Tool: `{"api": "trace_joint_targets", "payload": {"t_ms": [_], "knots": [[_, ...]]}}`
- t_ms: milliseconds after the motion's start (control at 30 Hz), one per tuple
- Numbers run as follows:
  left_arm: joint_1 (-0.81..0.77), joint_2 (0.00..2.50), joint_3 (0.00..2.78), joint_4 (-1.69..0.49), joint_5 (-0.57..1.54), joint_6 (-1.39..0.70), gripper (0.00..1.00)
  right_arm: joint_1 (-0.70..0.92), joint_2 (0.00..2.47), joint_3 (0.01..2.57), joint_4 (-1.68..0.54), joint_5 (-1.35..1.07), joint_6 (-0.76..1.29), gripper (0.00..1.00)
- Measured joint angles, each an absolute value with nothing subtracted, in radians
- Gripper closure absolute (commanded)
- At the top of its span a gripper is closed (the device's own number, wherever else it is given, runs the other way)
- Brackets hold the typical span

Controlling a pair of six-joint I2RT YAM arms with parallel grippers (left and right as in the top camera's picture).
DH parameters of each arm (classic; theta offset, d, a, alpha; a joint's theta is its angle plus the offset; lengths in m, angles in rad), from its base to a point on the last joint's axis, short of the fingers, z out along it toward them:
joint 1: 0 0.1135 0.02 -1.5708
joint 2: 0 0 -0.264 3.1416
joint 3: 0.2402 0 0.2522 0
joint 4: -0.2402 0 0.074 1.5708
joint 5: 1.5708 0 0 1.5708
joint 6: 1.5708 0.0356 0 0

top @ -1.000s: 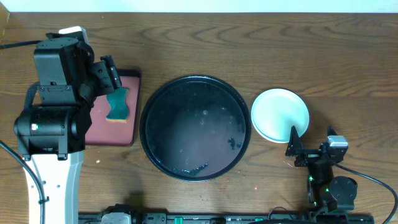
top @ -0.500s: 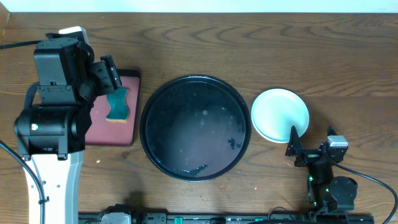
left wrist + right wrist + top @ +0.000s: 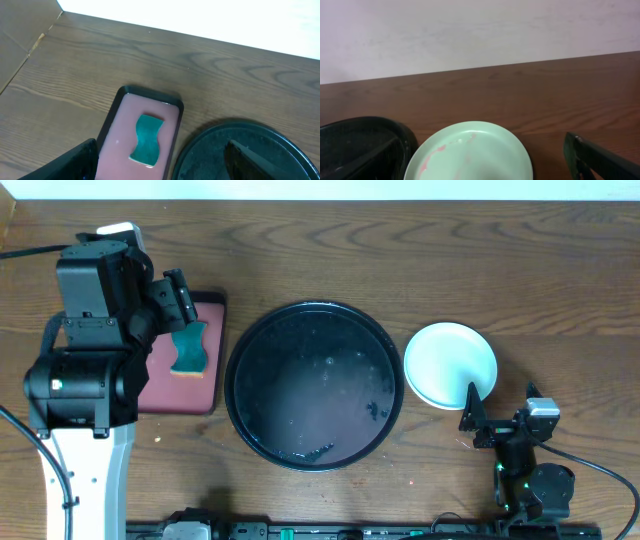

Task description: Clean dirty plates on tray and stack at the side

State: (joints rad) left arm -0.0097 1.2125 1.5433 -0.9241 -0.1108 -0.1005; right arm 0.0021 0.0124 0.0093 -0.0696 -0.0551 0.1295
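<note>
The left arm (image 3: 85, 340) stands tall at the desk's (image 3: 330, 250) left edge, its wrist bent inward so that the left tool (image 3: 180, 305) hangs above the red tray (image 3: 160, 385), just beside the teal sponge (image 3: 188, 348) lying on it. In the left wrist view its two fingers (image 3: 75, 160) are spread wide, with nothing between them. The right arm (image 3: 535, 480) sits folded low at the desk's near right corner, and the right tool (image 3: 500, 402) points toward the far side, its fingers (image 3: 600, 160) likewise spread and gripping nothing, just short of the near rim of a pale mint-green plate (image 3: 450, 365). That plate rests on the desk just to the right of the black tray (image 3: 238, 395) and shows a thin pinkish-red smear on its face; whether other plates lie beneath it cannot be told. The black tray's floor carries wet streaks and dark specks.
</note>
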Motion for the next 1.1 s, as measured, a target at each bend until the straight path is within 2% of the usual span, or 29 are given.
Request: {"api": "trace_joint_targets", "payload": {"t_ms": [233,500,833,1100], "knots": [[-0.01,1.085,1.442,-0.918,-0.111,-0.101,0.2,0.002,0.012,0.009,-0.069,-0.056,0.13,0.01],[-0.01,0.816,1.104,-0.807,-0.111,-0.101,0.2,0.002,0.012,0.009,-0.07,-0.056,0.13,0.01],[-0.01,0.396,0.476,-0.141,-0.11,-0.097,0.19,0.002,0.012,0.009,-0.068,-0.056,0.13,0.01],[-0.007,0.118,0.149,0.015,-0.081,0.015,0.19,0.002,0.012,0.009,-0.069,-0.056,0.13,0.01]]}}
